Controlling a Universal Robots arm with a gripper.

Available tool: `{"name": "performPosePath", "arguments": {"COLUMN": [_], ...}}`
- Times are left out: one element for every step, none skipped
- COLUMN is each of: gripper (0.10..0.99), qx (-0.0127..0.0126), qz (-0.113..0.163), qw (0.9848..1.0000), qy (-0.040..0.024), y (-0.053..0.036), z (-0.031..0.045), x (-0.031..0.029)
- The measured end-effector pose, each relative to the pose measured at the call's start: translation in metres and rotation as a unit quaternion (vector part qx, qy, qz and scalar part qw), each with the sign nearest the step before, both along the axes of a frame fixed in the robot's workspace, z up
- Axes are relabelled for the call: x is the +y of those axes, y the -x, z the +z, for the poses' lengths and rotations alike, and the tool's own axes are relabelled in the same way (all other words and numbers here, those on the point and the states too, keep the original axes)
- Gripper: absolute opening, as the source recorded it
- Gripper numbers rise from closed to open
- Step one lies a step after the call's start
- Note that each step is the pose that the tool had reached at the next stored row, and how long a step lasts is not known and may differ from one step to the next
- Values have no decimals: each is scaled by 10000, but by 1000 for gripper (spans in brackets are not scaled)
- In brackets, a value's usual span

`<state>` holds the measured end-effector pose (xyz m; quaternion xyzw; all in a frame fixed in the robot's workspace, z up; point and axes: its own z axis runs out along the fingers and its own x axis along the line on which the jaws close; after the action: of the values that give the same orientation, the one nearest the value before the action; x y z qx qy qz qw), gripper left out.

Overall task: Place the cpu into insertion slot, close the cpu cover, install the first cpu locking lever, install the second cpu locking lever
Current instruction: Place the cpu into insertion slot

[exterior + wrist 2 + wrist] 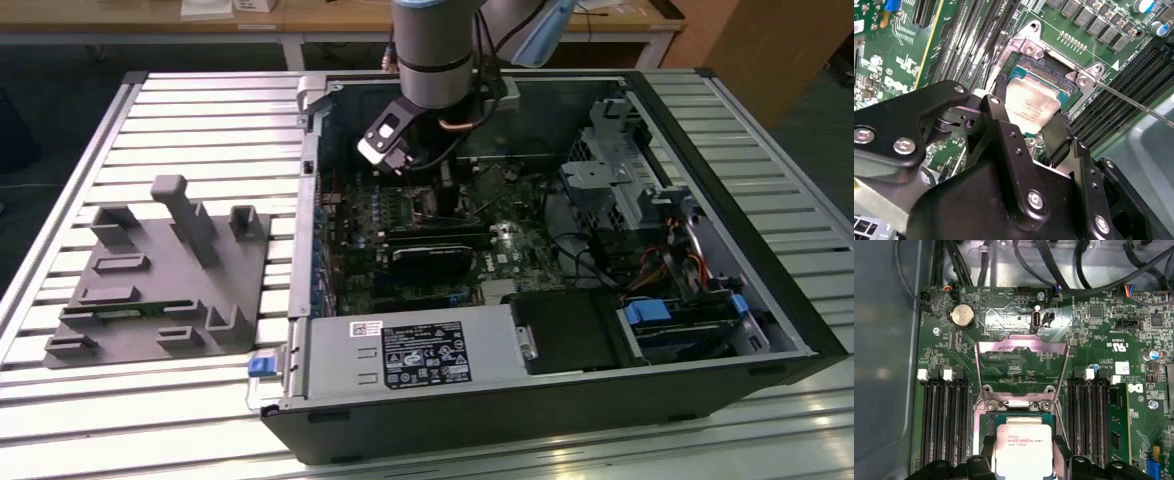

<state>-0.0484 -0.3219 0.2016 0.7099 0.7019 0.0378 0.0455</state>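
Gripper [1025, 456] is spread wide on the chip [1024, 442], clamping two opposite edges and holding it just over the socket [1049, 67], cover [1023, 346] standing open. Light, stiff, likely fragile and slick, so the edges look the only safe hold

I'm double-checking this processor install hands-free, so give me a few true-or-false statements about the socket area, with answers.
1. The thin silvery metal cover frame is swung open, off the square socket. True.
2. The pale square chip lies on the grey fixture beside the case. False: it is held between the fingers of the hand at the socket.
3. The hand reaches inside the open black computer case. True.
4. The round silver coin battery is gone from the green board. False: it sits on the board.
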Motion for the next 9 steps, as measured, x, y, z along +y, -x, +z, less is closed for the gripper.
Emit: {"name": "performPosePath", "arguments": {"gripper": [537,537,537,537,537,537,537,537,537], "qx": [0,0,0,0,0,0,0,0,0], "qz": [-15,-27,-37,-45,-51,-56,-60,-61,-61], "qw": [10000,10000,10000,10000,10000,10000,10000,10000,10000], "qy": [0,0,0,0,0,0,0,0,-1], "y": [3,5,7,8,8,10,11,13,15], "z": [-8,-16,-23,-28,-33,-37,-42,-46,-48], "x": [2,5,6,7,9,10,11,12,12]}}
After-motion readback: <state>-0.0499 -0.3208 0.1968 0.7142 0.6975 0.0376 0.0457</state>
